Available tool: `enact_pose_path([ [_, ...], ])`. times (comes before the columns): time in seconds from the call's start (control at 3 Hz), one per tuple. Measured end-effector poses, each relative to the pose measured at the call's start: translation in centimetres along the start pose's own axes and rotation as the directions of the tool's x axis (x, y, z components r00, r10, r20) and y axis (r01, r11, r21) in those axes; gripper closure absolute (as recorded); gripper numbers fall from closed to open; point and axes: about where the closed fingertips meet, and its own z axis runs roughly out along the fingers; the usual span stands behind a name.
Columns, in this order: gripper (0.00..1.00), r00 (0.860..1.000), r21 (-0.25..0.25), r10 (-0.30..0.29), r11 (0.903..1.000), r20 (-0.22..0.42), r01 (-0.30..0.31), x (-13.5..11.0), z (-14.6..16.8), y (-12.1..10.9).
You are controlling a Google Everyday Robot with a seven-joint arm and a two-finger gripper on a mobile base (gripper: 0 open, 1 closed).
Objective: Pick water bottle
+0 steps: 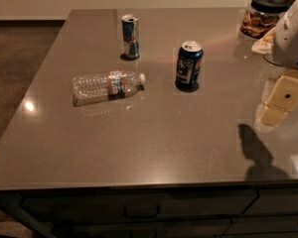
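Note:
The water bottle lies on its side on the brown counter, left of centre, with its white cap pointing right. It is clear and ribbed, with a red-and-white label band. My gripper hangs at the right edge of the view, above the counter and well to the right of the bottle. The white arm housing sits above it. The gripper holds nothing that I can see, and its shadow falls on the counter below it.
A slim silver-blue can stands behind the bottle. A dark blue soda can stands to its right, between bottle and gripper. A glass jar with a dark lid stands at the back right. Drawer fronts run under the counter's front edge.

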Motion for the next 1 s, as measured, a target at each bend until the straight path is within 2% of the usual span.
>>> enact_pose_path([
  [0.33, 0.00, 1.000, 0.000, 0.000, 1.0000, 0.000, 0.000, 0.0, 0.0, 0.0],
  [1.0, 0.00, 0.997, -0.044, -0.051, 0.9975, 0.066, 0.054, -6.4, 3.0, -2.3],
])
